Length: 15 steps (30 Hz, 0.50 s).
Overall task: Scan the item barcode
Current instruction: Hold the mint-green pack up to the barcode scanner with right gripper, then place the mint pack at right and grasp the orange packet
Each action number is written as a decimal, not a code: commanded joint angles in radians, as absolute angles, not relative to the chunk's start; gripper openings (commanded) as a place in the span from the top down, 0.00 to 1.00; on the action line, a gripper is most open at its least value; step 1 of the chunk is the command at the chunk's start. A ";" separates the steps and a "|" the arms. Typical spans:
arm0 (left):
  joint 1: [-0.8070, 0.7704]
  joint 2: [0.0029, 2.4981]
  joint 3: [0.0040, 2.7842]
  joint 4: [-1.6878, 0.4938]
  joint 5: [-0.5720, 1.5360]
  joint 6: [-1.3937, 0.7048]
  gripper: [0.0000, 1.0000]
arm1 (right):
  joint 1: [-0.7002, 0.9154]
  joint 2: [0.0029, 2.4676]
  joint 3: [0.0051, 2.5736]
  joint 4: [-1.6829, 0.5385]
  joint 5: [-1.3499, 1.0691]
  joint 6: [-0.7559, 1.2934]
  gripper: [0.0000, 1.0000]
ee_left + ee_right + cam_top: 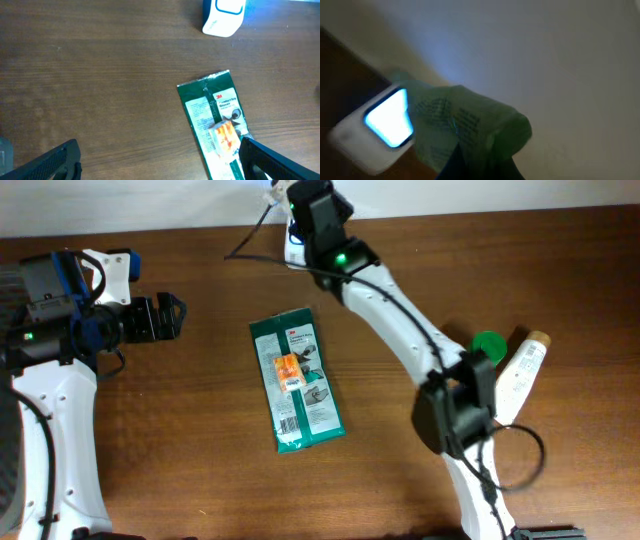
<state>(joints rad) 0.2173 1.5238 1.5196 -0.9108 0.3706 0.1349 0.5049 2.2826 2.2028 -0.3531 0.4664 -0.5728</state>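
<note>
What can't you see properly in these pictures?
Right claw: overhead, its own arm covers the tips, so any grip is hidden.
Green lump beside the glowing scanner: right wrist view, too blurred to name.
Packet: left wrist view, cut off by the bottom edge; print too small for reading a barcode.
Bottle: overhead, partly behind the right arm.

**Room left, clutter right**

Bare brown wooden bench point(180, 430) between left tool point(180, 318) and flat green packet point(297, 380). Blocked to the right by slanting white robot arm point(395, 315); beyond it, white plastic bottle point(520, 370) and round green lid point(488, 343).
</note>
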 commanded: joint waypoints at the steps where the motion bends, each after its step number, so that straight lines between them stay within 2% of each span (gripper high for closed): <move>1: 0.219 1.512 1.527 -0.910 0.385 0.148 0.01 | 0.509 2.123 2.217 -0.554 0.224 -0.188 0.96; 3: 0.219 1.512 1.527 -0.910 0.385 0.148 0.01 | 0.508 2.025 2.217 -0.824 0.186 -0.002 0.96; 6: 0.219 1.512 1.527 -0.910 0.385 0.148 0.01 | 0.497 1.988 2.217 -1.106 0.186 0.022 0.96; 9: 0.219 1.512 1.527 -0.910 0.385 0.148 0.01 | 0.411 2.016 2.207 -1.376 0.186 0.155 0.96; 11: 0.219 1.512 1.527 -0.910 0.385 0.148 0.01 | 0.350 2.021 2.160 -1.410 0.187 0.194 0.95; 15: 0.219 1.512 1.527 -0.910 0.385 0.148 0.01 | 0.179 2.022 1.885 -1.171 0.175 0.244 0.96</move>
<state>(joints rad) 0.2173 1.5242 1.5196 -0.9123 0.3706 0.1352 0.2359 2.0247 1.9713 -1.2327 0.1825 0.2081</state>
